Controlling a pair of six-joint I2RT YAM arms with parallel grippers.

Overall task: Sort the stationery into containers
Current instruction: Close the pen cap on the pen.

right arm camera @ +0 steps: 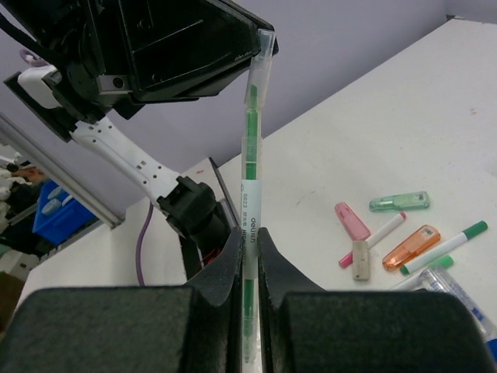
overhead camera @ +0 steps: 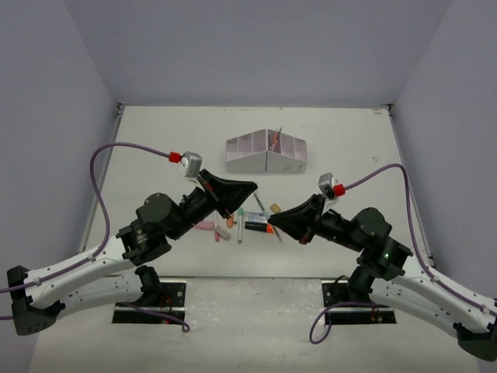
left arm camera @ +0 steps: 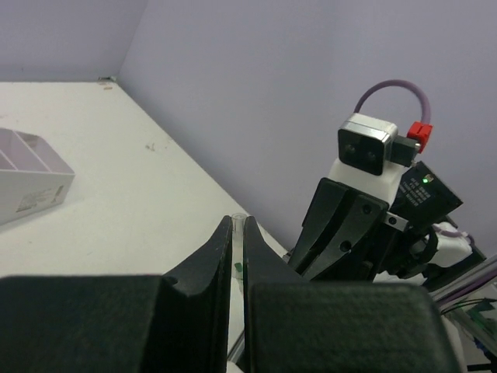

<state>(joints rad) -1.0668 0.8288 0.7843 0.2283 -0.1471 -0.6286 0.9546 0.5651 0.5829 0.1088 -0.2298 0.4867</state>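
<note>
I've got my right end effector [right arm camera: 250, 233] clamped on the green pen [right arm camera: 250, 167], my left end effector [left arm camera: 238, 233] pinching its clear tip aloft, while the organiser box [overhead camera: 266, 159] shows maybe one pen and most stationery [overhead camera: 256, 227] lies loose on the desk [overhead camera: 155, 148].

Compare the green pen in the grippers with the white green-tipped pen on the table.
Pose: the green pen is off the table, pinched by the right gripper and the left gripper; the white pen lies flat, untouched. Look: the green pen has a clear barrel with a green core; the white pen is white with green ends. Both are thin.
</note>
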